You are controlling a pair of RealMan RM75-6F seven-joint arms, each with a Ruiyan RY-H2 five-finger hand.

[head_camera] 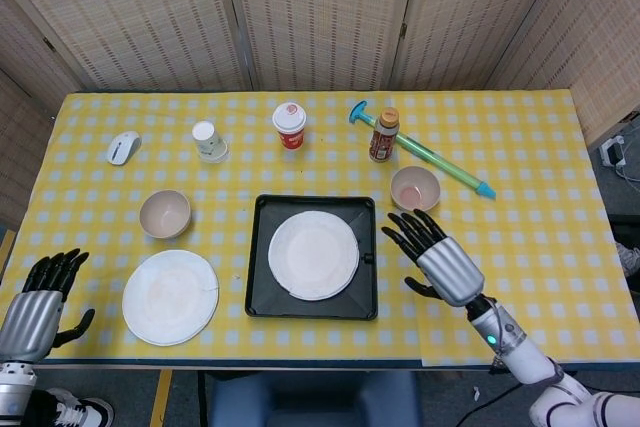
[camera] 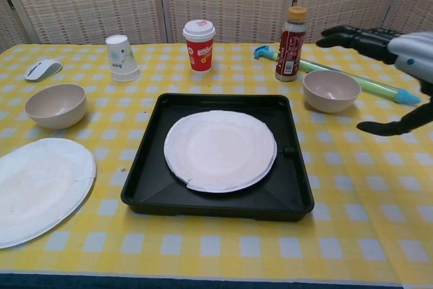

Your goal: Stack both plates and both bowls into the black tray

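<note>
One round white paper plate [head_camera: 313, 254] lies flat in the square black tray [head_camera: 262, 299]; both hands, right hand [head_camera: 436, 257] and left hand [head_camera: 40, 299], hover spread, holding nothing

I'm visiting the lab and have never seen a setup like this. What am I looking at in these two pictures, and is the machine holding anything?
It is a two-armed robot with human-like metal hands, steered remotely by a person. One picture looks down from its head, the other looks forward from its chest.

The right hand hovers open beside the black tray, holding nothing. The left hand, at the table's near left corner, is empty too.

One plate lies flat in the tray. A second plate and a bowl sit left of the tray; another bowl sits to its right. Further back are a computer mouse, a paper cup, a red cup, a bottle and a green pump-like tube.
</note>
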